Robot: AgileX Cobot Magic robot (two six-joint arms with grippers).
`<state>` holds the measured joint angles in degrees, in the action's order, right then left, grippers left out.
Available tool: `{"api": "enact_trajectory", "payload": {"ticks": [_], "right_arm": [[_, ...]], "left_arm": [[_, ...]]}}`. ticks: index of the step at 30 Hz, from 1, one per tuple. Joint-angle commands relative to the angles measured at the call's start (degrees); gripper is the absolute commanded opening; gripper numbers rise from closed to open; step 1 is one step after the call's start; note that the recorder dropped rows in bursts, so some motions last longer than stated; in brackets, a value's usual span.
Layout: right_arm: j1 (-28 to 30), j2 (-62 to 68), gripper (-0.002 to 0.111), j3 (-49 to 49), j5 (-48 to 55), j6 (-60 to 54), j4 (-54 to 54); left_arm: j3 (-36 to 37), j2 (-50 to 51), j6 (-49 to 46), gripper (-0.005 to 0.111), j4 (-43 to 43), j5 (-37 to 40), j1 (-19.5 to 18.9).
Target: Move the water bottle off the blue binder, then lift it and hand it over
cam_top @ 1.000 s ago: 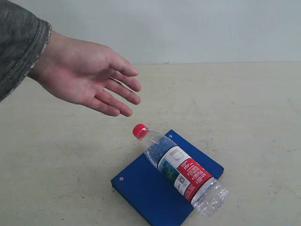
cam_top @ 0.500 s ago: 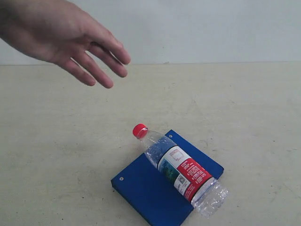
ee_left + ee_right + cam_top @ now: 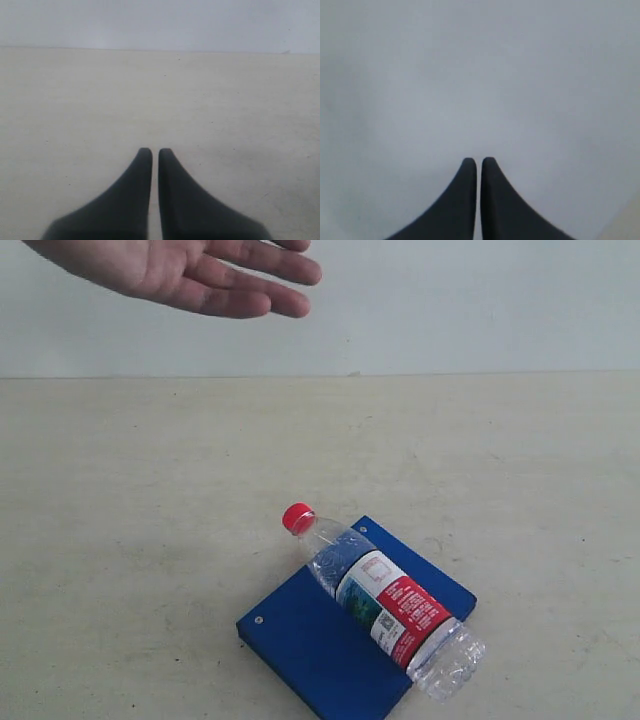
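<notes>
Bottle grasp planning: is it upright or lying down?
Lying down. The bottle rests on its side diagonally across the binder, its base past the binder's edge.

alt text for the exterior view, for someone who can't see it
A water bottle with a red cap lies on its side diagonally across a blue binder on a pale table. A person's open hand hovers at the upper left, apart from both.

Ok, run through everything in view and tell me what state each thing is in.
blue binder: closed, flat on the table.
water bottle: capped, lying on its side across the blue binder.
left gripper: shut, empty.
right gripper: shut, empty.
person's hand: open, empty, raised above the table.
</notes>
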<state>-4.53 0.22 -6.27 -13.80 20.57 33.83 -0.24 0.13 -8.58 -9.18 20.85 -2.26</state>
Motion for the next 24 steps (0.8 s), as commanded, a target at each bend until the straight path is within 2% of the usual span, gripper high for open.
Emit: {"api": "enact_trajectory", "payload": {"ticks": [1, 2, 4, 8, 11, 14, 17, 21, 24], "right_arm": [[-2.3, 8.1, 0.000, -14.7, 15.2, 26.1, -51.9], [-3.8, 11.1, 0.000, -16.3, 15.6, 28.4, -60.7], [-8.1, 19.2, 0.001, -18.9, 14.1, 28.9, -68.8], [-19.8, 34.6, 0.005, -20.5, 8.8, 28.6, -69.4], [-31.4, 48.4, 0.005, -20.9, 5.3, 27.7, -71.6], [-41.2, 61.7, 0.005, -24.2, 9.0, 23.6, -74.4], [-45.9, 73.5, 0.005, -30.7, 14.6, 20.8, -74.6], [-47.1, 85.1, 0.006, -39.7, 21.9, 20.8, -74.6], [-47.1, 90.6, 0.021, -46.4, 27.2, 20.2, -75.1]], "left_arm": [[0.2, -0.1, -0.3, 0.004, -0.7, -0.5, 0.2], [0.2, -0.1, -0.3, 0.004, -0.7, -0.5, 0.2], [0.2, -0.1, -0.3, 0.004, -0.7, -0.5, 0.2], [0.2, -0.1, -0.3, 0.004, -0.7, -0.5, 0.2], [0.2, -0.1, -0.3, 0.004, -0.7, -0.5, 0.2], [0.2, -0.1, -0.3, 0.004, -0.7, -0.5, 0.2], [0.2, -0.1, -0.3, 0.004, -0.7, -0.5, 0.2], [0.2, -0.1, -0.3, 0.004, -0.7, -0.5, 0.2], [0.2, -0.1, -0.3, 0.004, -0.7, -0.5, 0.2]]}}
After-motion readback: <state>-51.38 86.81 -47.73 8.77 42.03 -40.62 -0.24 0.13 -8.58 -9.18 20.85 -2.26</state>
